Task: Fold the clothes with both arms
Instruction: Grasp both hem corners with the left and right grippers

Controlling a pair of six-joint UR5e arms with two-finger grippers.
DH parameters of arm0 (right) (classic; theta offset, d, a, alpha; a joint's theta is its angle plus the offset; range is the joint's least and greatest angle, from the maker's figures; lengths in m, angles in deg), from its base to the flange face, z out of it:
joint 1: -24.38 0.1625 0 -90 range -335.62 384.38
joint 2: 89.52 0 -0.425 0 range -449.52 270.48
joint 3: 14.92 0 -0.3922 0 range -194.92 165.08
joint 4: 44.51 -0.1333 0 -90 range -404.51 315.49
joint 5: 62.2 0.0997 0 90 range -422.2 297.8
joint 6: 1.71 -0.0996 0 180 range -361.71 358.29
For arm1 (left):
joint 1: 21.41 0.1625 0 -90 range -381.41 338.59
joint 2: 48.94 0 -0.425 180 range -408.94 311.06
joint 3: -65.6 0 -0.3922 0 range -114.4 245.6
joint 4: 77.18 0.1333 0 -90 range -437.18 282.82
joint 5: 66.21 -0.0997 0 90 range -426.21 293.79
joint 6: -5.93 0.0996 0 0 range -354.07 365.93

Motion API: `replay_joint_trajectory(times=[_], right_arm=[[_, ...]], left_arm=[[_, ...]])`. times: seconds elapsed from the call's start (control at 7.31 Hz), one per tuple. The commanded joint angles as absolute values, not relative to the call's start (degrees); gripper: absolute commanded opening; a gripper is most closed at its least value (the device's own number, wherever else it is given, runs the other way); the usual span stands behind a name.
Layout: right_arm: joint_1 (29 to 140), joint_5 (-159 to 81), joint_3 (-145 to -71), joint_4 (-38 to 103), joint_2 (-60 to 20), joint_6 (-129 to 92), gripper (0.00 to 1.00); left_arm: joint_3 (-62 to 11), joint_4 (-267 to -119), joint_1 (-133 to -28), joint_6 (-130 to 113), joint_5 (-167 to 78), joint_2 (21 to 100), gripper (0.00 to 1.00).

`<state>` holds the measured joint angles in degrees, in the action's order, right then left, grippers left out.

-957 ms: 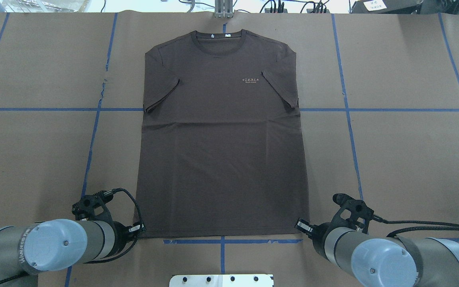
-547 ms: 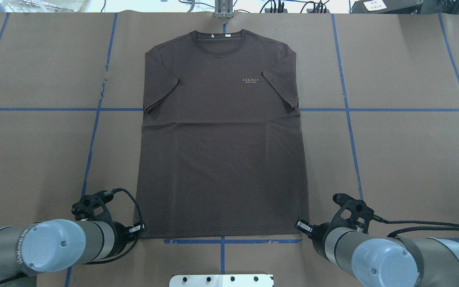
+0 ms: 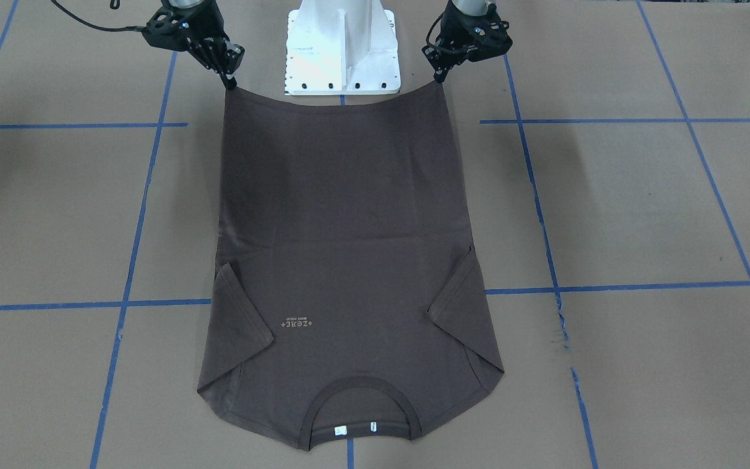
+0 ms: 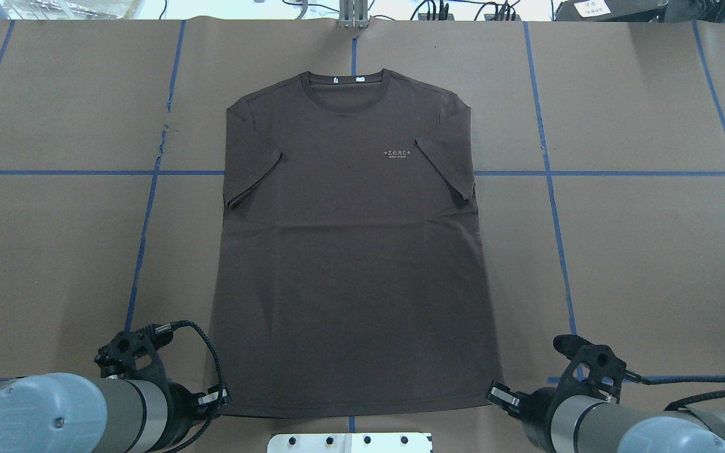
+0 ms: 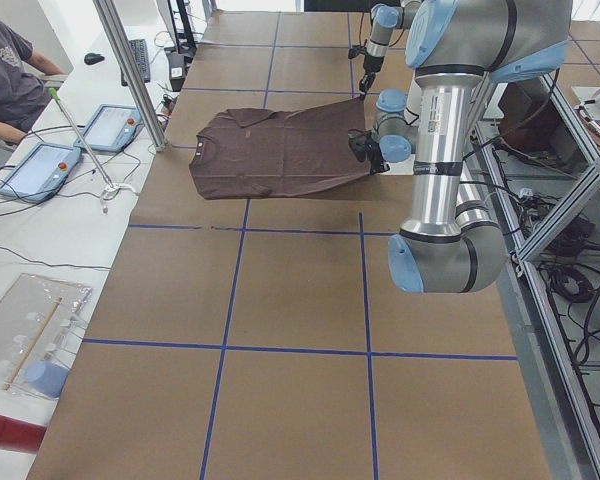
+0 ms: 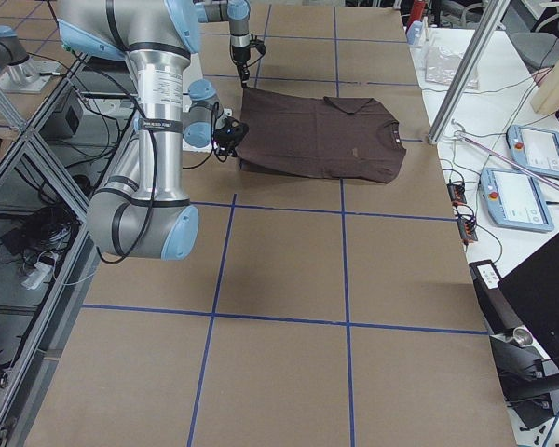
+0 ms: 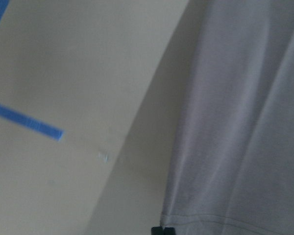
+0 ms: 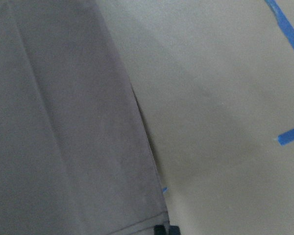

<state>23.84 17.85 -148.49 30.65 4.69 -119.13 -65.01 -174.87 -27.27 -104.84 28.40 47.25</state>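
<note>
1. At the left of the overhead view, the left arm (image 4: pixel 54 415) sits low over the near edge of the counter (image 4: pixel 48 251). The counter is covered in brown paper crossed by blue tape lines (image 4: pixel 142 239).
2. The left hand (image 4: pixel 219 397) is pinched on the near left hem corner of the T-shirt (image 4: pixel 350 251). In the wrist view we see its black fingertips (image 7: pixel 162 230) right at that corner.
3. The dark brown-grey T-shirt lies front up in the middle of the counter. Its ribbed collar (image 4: pixel 345 111) is at the far side, with two small white tags (image 4: pixel 334 80) inside. The pale logo (image 4: pixel 399 153) sits on the chest, and both short sleeves angle in against the body.
4. We see the near hem raised off the counter between the two hands, sagging slightly in the middle. The collar end rests flat.
5. The right hand (image 4: pixel 496 394) is pinched on the near right hem corner.
6. The right arm (image 4: pixel 652 434) sits low at the bottom right.
</note>
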Motion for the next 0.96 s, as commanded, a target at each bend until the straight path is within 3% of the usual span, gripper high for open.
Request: replay_joint_trajectory(times=[0.0, 0.27, 0.55, 0.82], right_arm=[[25.7, 17.8, -151.8, 30.7, 5.6, -119.8, 0.00], [32.0, 18.6, -149.5, 30.7, 3.4, -117.7, 0.00], [45.5, 26.9, -137.9, 30.8, -8.4, -107.8, 0.00], [58.3, 36.2, -126.6, 30.9, -18.0, -100.0, 0.00]], left_arm=[[-68.3, -171.7, -26.9, -104.6, 30.0, 47.9, 0.00], [-66.9, -169.0, -31.7, -103.6, 30.0, 52.3, 0.00], [-59.0, -162.0, -44.5, -92.0, 32.7, 63.1, 0.00], [-49.0, -164.9, -56.2, -79.9, 32.7, 67.5, 0.00]])
